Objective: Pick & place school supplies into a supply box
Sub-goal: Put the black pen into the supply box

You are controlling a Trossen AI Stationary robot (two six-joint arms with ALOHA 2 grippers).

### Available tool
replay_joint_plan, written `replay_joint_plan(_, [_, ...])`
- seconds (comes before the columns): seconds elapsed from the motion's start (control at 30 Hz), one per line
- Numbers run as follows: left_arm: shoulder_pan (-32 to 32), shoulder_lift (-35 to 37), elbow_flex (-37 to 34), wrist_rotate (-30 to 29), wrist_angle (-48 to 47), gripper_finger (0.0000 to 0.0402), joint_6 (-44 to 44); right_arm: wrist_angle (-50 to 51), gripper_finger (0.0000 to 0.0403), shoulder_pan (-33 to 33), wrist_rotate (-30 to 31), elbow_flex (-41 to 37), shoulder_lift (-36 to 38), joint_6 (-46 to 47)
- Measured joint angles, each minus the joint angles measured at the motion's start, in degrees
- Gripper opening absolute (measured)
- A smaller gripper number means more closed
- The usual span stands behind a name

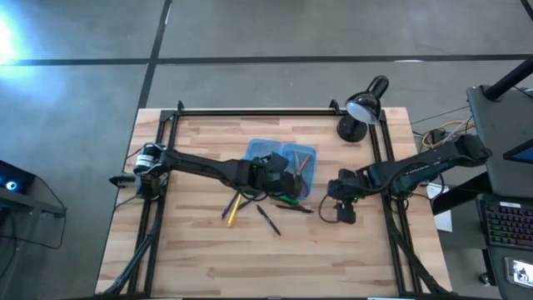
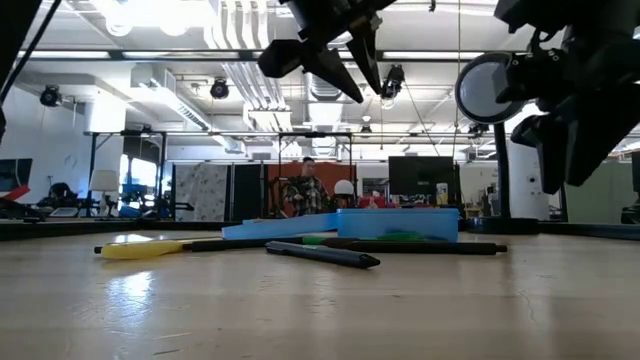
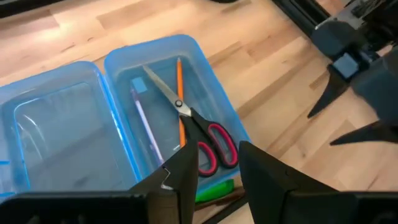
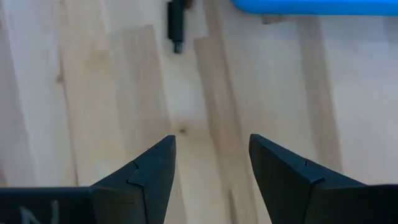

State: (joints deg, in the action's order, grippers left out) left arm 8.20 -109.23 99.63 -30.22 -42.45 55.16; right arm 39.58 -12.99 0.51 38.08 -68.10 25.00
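The blue supply box [image 1: 287, 154] lies open on the table, both halves up [image 3: 118, 99]. One half holds the red-handled scissors [image 3: 199, 127], an orange pencil [image 3: 180, 93] and a light purple pen [image 3: 143, 121]. My left gripper [image 1: 279, 177] hangs open above that half's near end [image 3: 219, 152], raised well clear in the low view [image 2: 365, 92]. A yellow pen [image 1: 234, 212], a black pen [image 1: 268, 220], a green pen [image 1: 287, 198] and another black pen [image 1: 298, 208] lie flat on the wood near the box. My right gripper [image 1: 341, 212] is open over bare wood to the box's right [image 4: 211, 146].
A black desk lamp [image 1: 364, 104] stands at the table's far right corner. Black frame rails [image 1: 250, 112] run along the far edge and both sides. Bare wood stretches across the near half of the table [image 1: 275, 267]. A person shows far off in the room [image 2: 308, 185].
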Motion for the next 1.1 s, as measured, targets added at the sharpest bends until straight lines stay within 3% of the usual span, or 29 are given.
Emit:
replay_joint_plan(0.5, [1.25,2.87,-2.96,-0.80,0.04,0.0099,2.46,-17.37,0.0194,-3.90,4.22,-3.16,-6.25,-2.95])
replay_joint_plan(0.73, [2.28,7.23,-10.45,-2.41,1.74,0.0099,7.46,-27.59,0.0194,-3.90,3.75,-4.42,-12.55,-2.94])
replay_joint_plan(1.1, [3.06,17.16,-26.66,-3.41,14.59,0.0099,11.56,-35.08,0.0194,-3.07,4.41,-2.93,-21.41,-1.86])
